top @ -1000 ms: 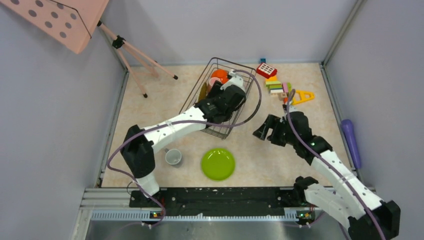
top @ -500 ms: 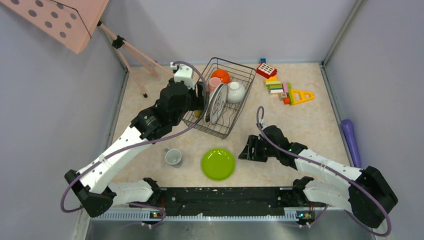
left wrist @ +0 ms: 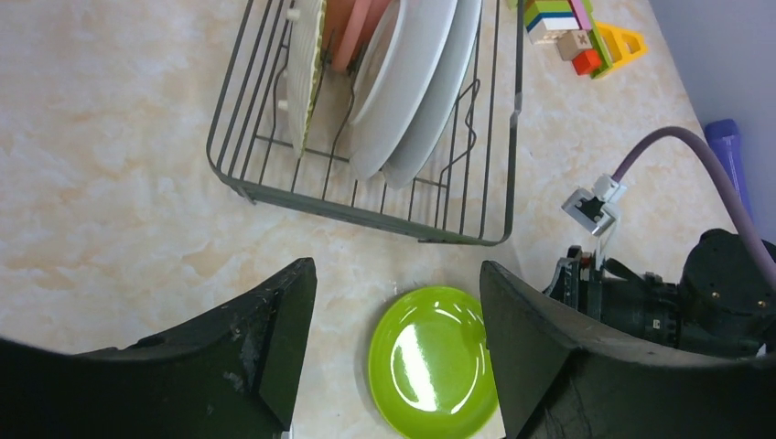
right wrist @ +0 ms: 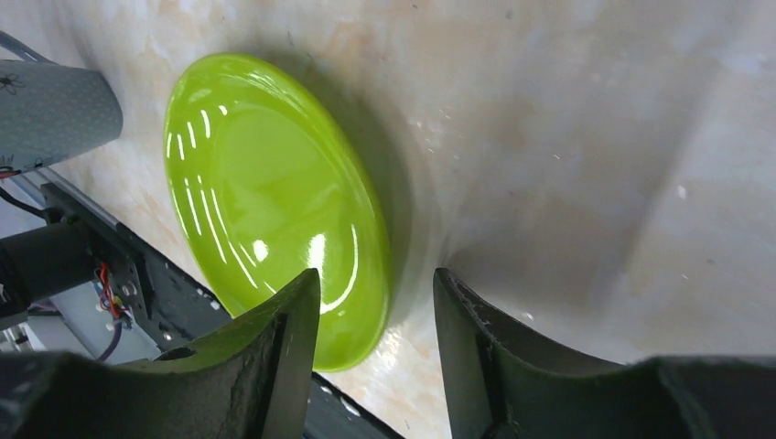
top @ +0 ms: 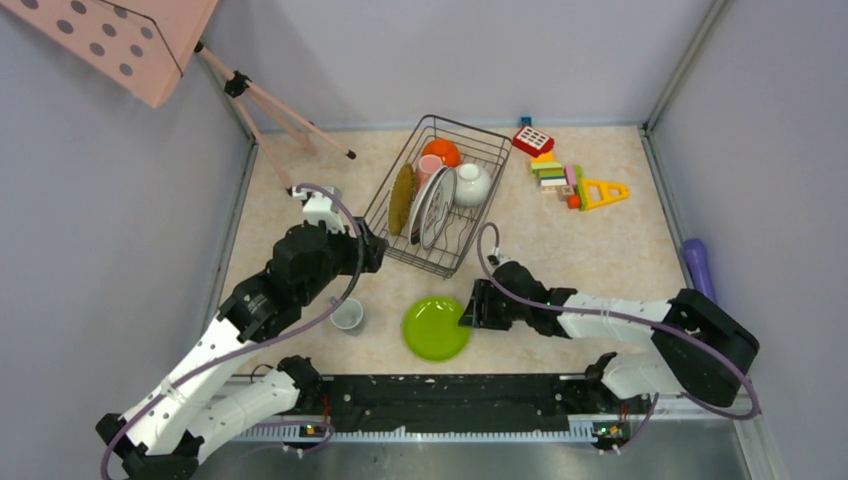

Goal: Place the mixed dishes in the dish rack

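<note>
Currently: round lime-green plate (top: 436,328) flat on beige table (top: 600,260), near of dark wire dish rack (top: 452,255). Right gripper (right wrist: 373,279) at plate's right rim, fingers apart, gripping nothing. Left gripper (left wrist: 395,270) left of rack, fingers apart, empty. Racked: round woven straw mat (top: 402,198), white plate (top: 438,207), orange bowl (top: 441,151), pink cup (top: 428,165), whitish cup (top: 472,184). Second whitish cup (top: 347,314) on table, left of green plate.

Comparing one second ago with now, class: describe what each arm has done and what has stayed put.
The left pincer drew out of the dish rack and back towards the near left, open and empty. The right pincer swept left to the lime-green plate, open at its right rim, not yet closed. Plate, small cup and racked dishes stayed put.
</note>
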`<move>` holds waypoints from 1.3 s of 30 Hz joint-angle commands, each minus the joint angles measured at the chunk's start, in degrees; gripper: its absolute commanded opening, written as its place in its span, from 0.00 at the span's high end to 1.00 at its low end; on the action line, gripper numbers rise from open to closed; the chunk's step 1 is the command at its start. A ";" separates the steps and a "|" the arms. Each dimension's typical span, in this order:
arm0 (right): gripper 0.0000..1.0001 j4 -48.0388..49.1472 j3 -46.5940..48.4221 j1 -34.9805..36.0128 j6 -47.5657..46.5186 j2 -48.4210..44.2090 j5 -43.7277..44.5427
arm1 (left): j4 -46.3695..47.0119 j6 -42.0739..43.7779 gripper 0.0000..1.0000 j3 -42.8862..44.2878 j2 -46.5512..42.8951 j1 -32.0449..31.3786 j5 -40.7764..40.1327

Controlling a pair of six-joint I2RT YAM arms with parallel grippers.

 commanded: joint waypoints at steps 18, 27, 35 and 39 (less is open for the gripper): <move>1.00 -4.23 3.70 2.89 -4.83 -13.46 6.85 | 0.33 -4.83 0.25 -3.04 -4.35 0.74 15.83; 1.00 -14.14 6.94 2.80 -9.37 -32.16 8.33 | 7.54 -5.13 0.19 -4.79 -0.72 0.72 25.83; 1.00 -17.05 12.14 2.80 -11.96 -33.33 8.66 | 11.58 -5.50 0.21 -5.73 2.54 0.70 28.64; 1.00 -16.35 13.67 2.79 -12.06 -32.81 8.19 | 11.28 -5.79 0.27 -6.08 3.43 0.70 27.95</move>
